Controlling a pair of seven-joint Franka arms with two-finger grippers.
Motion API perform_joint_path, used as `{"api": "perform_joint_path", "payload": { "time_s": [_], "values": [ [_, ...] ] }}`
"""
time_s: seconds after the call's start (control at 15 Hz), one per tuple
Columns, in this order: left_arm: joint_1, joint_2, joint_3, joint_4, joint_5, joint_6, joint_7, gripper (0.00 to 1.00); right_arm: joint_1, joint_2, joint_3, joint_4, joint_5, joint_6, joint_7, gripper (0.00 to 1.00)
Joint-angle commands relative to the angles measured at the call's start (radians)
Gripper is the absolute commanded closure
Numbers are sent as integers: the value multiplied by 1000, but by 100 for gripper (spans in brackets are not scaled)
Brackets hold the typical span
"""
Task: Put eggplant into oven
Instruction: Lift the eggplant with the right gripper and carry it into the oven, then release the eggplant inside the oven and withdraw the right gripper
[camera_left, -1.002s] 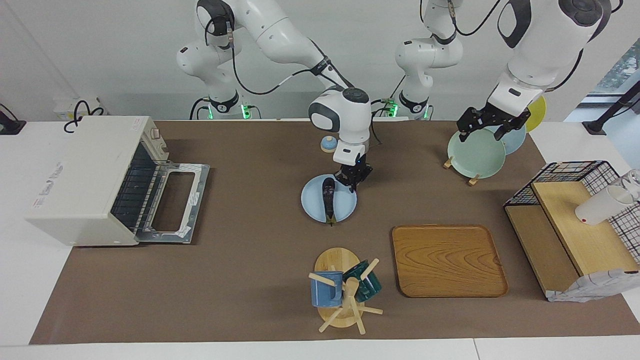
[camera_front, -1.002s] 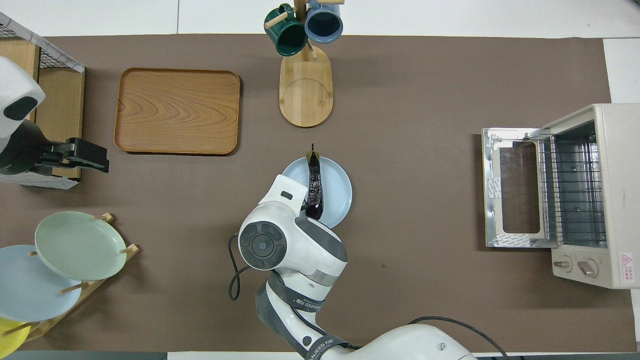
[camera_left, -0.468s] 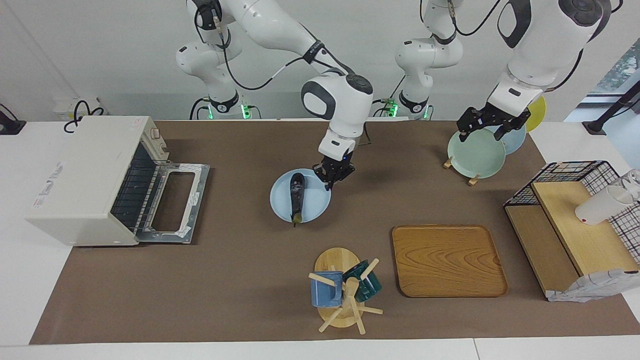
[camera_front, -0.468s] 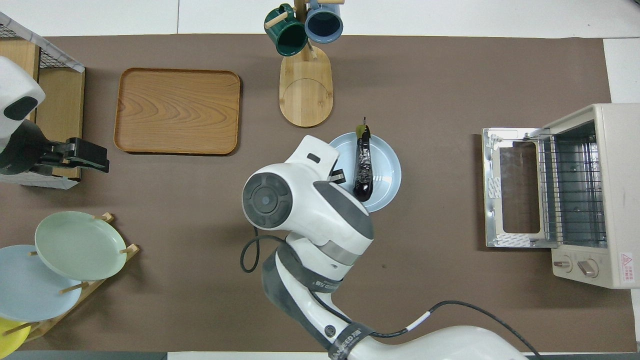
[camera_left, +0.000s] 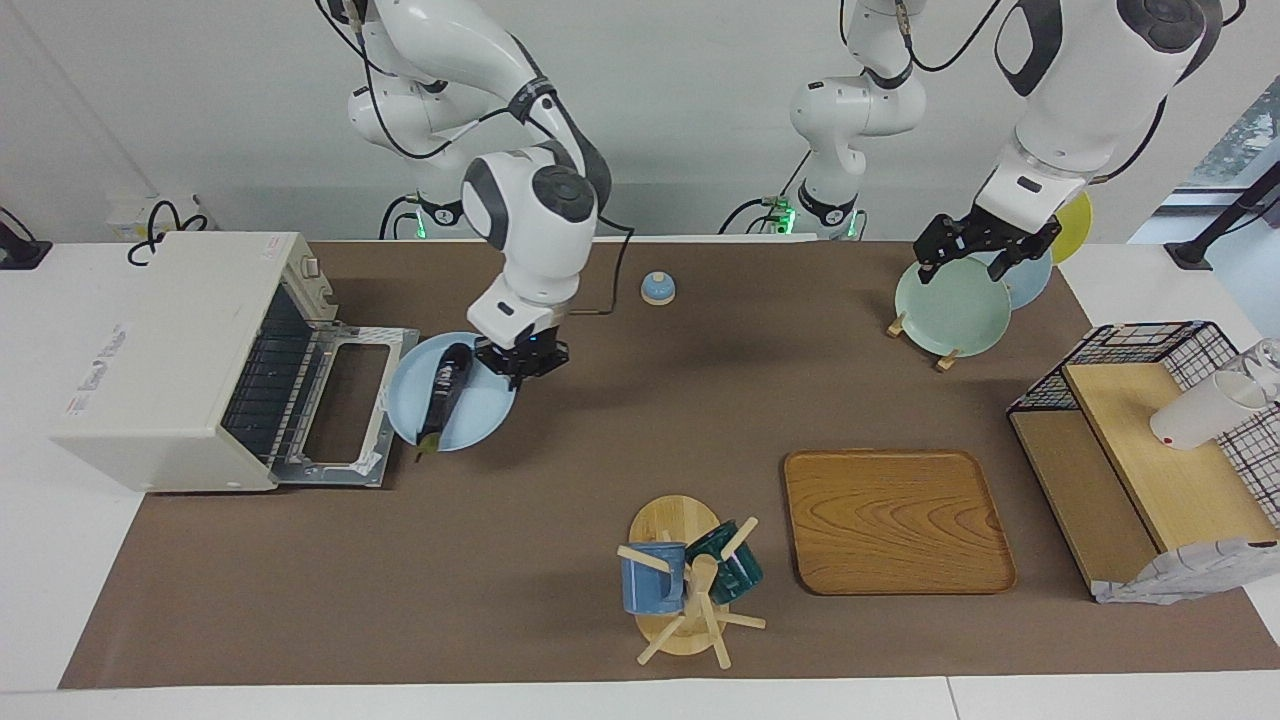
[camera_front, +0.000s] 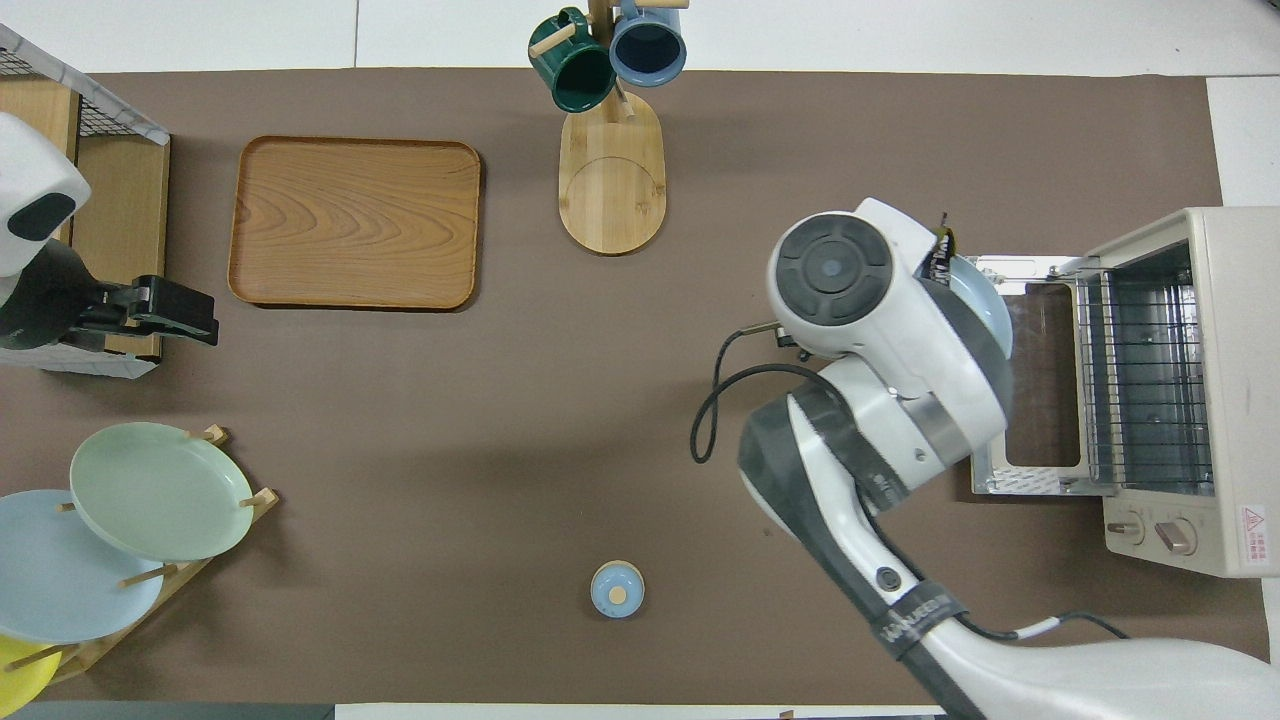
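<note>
Eggplant (camera_left: 443, 392) lies lengthwise on a pale blue plate (camera_left: 480, 412), its green stem tip poking past the plate's rim on the side farther from the robots. The right gripper (camera_left: 521, 362) pinches the plate's rim with its jaws narrow, on the edge toward the left arm's end of the table, and holds the plate up over the brown mat just in front of the oven (camera_left: 150, 350). The plate's edge overlaps the edge of the oven door (camera_left: 345, 405), which lies folded down flat, with the wire rack inside in view. From overhead, the right arm's wrist covers most of the plate (camera_front: 985, 305), leaving only a sliver of blue and the eggplant's stem end (camera_front: 940, 255) showing beside the open door (camera_front: 1030, 385). The left gripper (camera_left: 985, 250) hangs near the wooden shelf at its own end of the table, waiting, its jaws spread wide and holding nothing. A small blue bell (camera_left: 657, 288) sits on the mat near the robots.
</note>
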Motion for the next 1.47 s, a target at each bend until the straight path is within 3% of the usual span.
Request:
{"api": "perform_joint_path", "payload": {
  "time_s": [0.0, 0.6, 0.8, 1.0, 1.4],
  "values": [
    [17, -26, -7, -23, -10, 1, 1, 0, -115, -152, 18, -183, 1, 17, -88, 100],
    [17, -26, -7, -23, -10, 1, 1, 0, -430, -264, 15, -323, 91, 28, -448, 100],
    [17, -26, -7, -23, -10, 1, 1, 0, -458, -273, 13, -353, 105, 66, -490, 100],
    [17, -26, -7, -23, -10, 1, 1, 0, -504, -295, 13, -444, 105, 199, -547, 100],
    [17, -26, -7, -23, -10, 1, 1, 0, -530, -282, 12, -450, 107, 270, -585, 100]
  ]
}}
